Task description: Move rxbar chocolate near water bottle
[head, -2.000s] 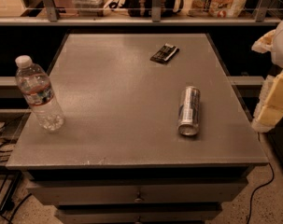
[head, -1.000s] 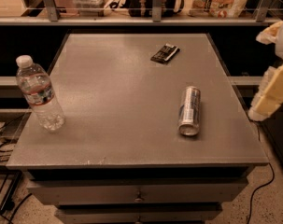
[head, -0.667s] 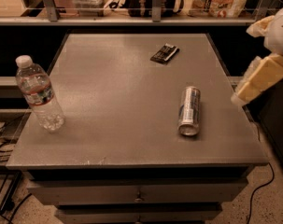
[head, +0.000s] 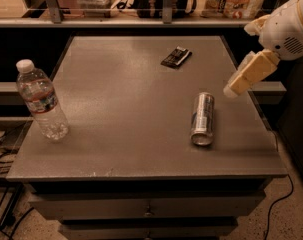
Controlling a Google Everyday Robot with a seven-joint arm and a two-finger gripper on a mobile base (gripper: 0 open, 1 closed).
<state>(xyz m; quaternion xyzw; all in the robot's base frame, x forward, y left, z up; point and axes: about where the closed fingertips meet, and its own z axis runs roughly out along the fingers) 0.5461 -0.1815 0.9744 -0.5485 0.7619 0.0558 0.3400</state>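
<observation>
Bench [head: 126, 109]: grey top, drawers below, carrying three items.
Arm [head: 287, 28]: white housing at upper right, beyond the bench's right edge.
Gripper [head: 236, 84]: cream, angled down-left, hanging in the air over the right edge just right of the can. How far the jaws are open: fully. It touches none of the items.
Bottle [head: 41, 104]: upright near the left edge, toward the front.
Can [head: 202, 119]: on its side, right of centre, open end toward the front.
Rxbar [head: 176, 57]: flat at the back, right of centre. It's well apart from the bottle, with the can between it and the front edge.
</observation>
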